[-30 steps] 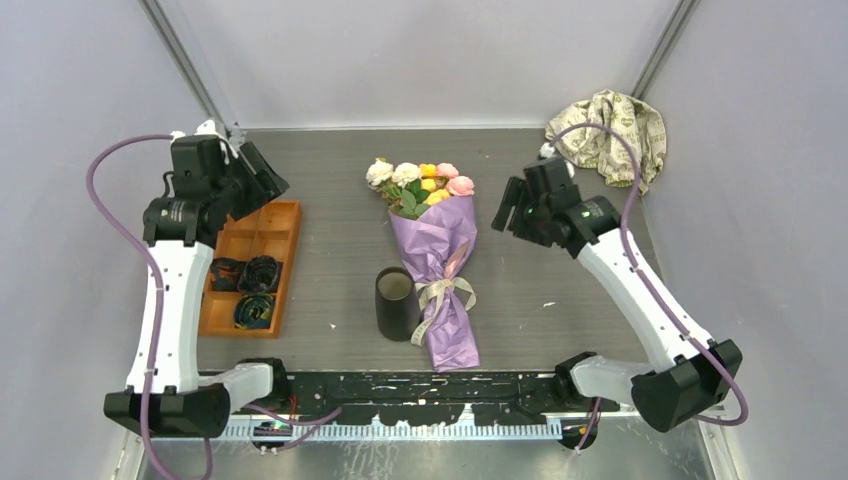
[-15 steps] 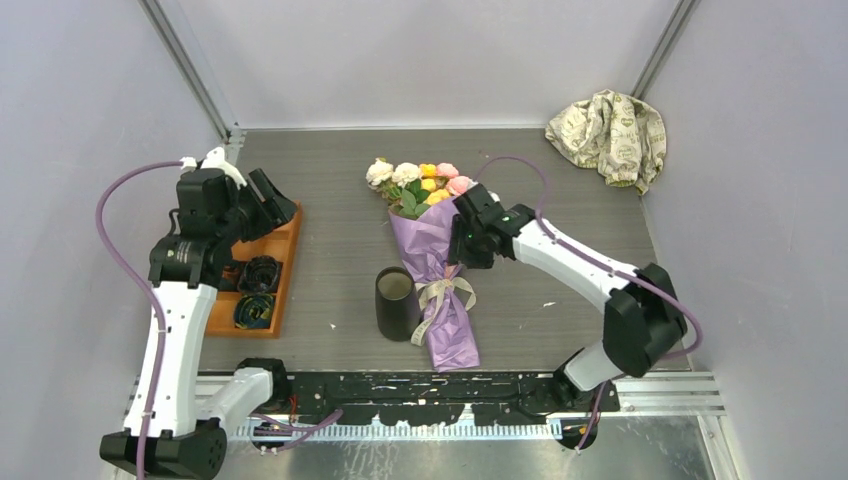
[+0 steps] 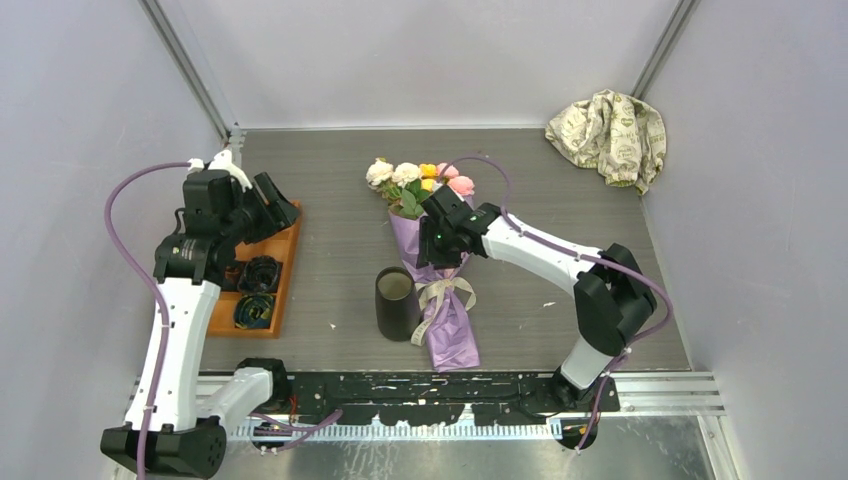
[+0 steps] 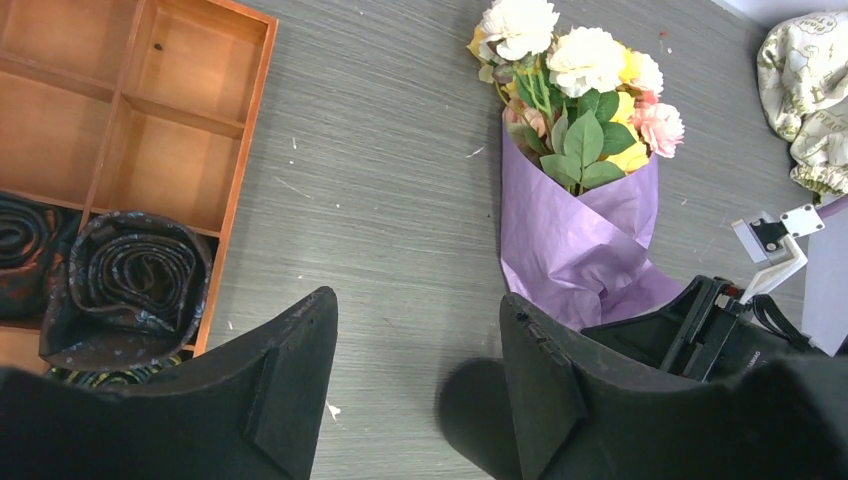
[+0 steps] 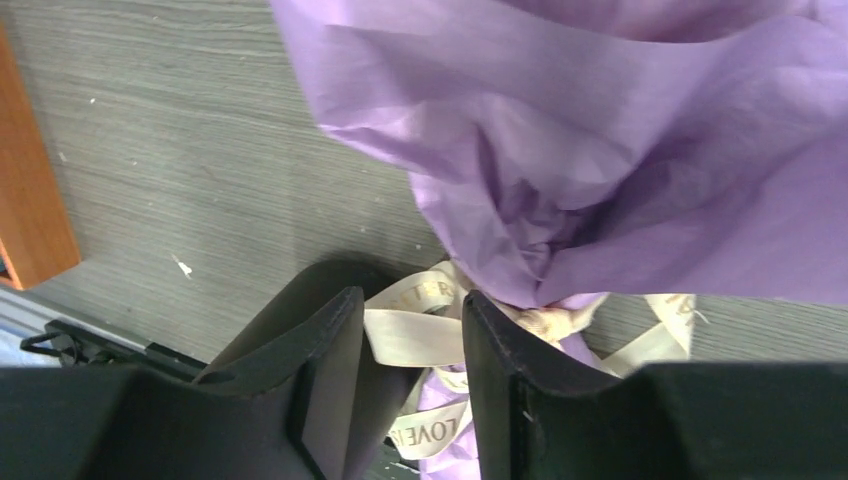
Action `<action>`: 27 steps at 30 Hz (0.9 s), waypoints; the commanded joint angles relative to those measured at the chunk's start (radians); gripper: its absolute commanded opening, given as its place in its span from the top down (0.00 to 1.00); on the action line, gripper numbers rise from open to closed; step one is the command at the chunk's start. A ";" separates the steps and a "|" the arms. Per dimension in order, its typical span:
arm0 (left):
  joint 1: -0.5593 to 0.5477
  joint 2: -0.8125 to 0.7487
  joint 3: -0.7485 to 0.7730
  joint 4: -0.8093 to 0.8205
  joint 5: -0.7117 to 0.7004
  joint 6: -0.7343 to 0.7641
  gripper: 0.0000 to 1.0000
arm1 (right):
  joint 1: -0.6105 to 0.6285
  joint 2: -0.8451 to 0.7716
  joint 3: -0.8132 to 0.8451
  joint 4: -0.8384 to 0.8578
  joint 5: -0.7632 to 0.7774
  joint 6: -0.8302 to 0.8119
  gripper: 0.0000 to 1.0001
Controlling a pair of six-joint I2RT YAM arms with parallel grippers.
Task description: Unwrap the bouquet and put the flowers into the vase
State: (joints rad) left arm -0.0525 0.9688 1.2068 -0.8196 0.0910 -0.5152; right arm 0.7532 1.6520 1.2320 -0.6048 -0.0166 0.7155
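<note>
The bouquet (image 3: 447, 310) lies mid-table in purple paper (image 5: 600, 150), its beige ribbon bow (image 5: 415, 335) at the waist. The flowers (image 3: 415, 178), cream, yellow and pink roses, stick out of its far end (image 4: 580, 70). The black vase (image 3: 396, 303) stands upright just left of the bow. My right gripper (image 3: 438, 254) hangs over the wrap just above the bow; in its wrist view the right gripper (image 5: 410, 300) has its jaws narrowly apart with a ribbon loop showing in the gap, not pinched. My left gripper (image 3: 275, 205) is part open above the tray's right edge and holds nothing (image 4: 415, 310).
An orange wooden tray (image 3: 262, 235) with black coiled rolls (image 3: 260, 272) sits at the left. A beige patterned cloth (image 3: 610, 130) is bunched in the far right corner. Grey walls close in the table on three sides.
The right arm swung left from the far right side to over the bouquet, its jaws narrowing. The left arm shifted slightly right and down, still open.
</note>
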 commanded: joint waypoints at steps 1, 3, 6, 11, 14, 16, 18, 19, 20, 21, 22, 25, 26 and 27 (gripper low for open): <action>-0.004 -0.013 0.009 0.041 0.003 0.028 0.39 | 0.034 0.024 0.064 0.010 -0.027 0.013 0.55; -0.004 -0.019 0.011 0.033 -0.001 0.033 0.39 | 0.051 0.028 0.061 0.003 -0.029 0.021 0.55; -0.004 -0.030 0.003 0.027 -0.001 0.034 0.39 | 0.071 0.019 0.046 -0.011 -0.016 0.038 0.54; -0.004 -0.047 -0.027 0.031 0.008 0.024 0.39 | 0.087 -0.041 0.004 -0.018 0.030 0.072 0.42; -0.005 -0.046 -0.027 0.028 0.014 0.020 0.39 | 0.092 -0.068 -0.011 -0.036 0.069 0.074 0.37; -0.004 -0.050 -0.024 0.027 0.015 0.020 0.40 | 0.092 -0.075 -0.024 -0.041 0.075 0.077 0.35; -0.004 -0.055 -0.025 0.027 0.014 0.019 0.39 | 0.092 -0.068 -0.038 -0.035 0.074 0.076 0.35; -0.004 -0.058 -0.028 0.027 0.011 0.018 0.39 | 0.092 -0.060 -0.041 -0.031 0.072 0.078 0.35; -0.005 -0.061 -0.030 0.027 0.009 0.019 0.40 | 0.092 -0.050 -0.041 -0.030 0.069 0.080 0.35; -0.004 -0.062 -0.032 0.026 0.008 0.018 0.40 | 0.092 -0.039 -0.039 -0.028 0.066 0.082 0.35; -0.005 -0.061 -0.032 0.024 0.006 0.019 0.39 | 0.092 -0.031 -0.039 -0.025 0.060 0.084 0.35; -0.005 -0.063 -0.033 0.015 0.000 0.023 0.40 | 0.092 -0.010 -0.042 -0.010 0.049 0.090 0.36; -0.004 -0.064 -0.035 0.014 -0.003 0.026 0.40 | 0.092 -0.003 -0.044 -0.007 0.048 0.090 0.38; -0.004 -0.066 -0.037 0.014 -0.005 0.027 0.40 | 0.092 0.006 -0.045 -0.006 0.049 0.091 0.40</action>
State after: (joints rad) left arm -0.0525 0.9257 1.1736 -0.8230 0.0902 -0.5045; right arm 0.8391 1.6360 1.1908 -0.6353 0.0277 0.7845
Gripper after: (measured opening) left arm 0.606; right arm 0.632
